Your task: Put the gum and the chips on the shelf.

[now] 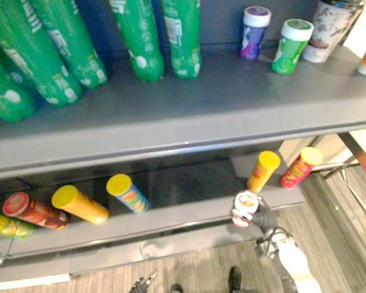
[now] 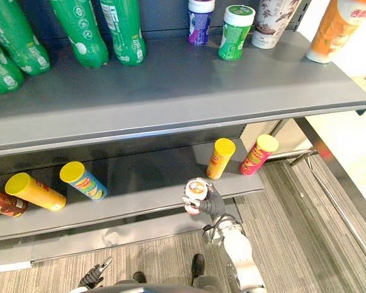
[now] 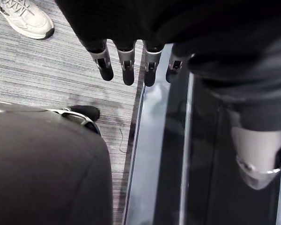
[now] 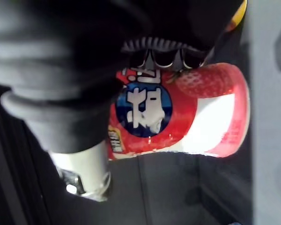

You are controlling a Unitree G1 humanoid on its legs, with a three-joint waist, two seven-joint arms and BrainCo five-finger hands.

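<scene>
Right hand (image 2: 211,206) clenched; left hand (image 3: 127,61) hangs straight-fingered.

right hand (image 2: 212,206) | grips red-white can (image 2: 195,193) | at lower shelf (image 2: 140,183) front edge

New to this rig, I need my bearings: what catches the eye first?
The right hand grips a red-and-white can at the front edge of the lower shelf, near chip cans. Green bottles crowd the upper shelf, with two gum jars to their right. The left hand hangs open by the floor.
</scene>
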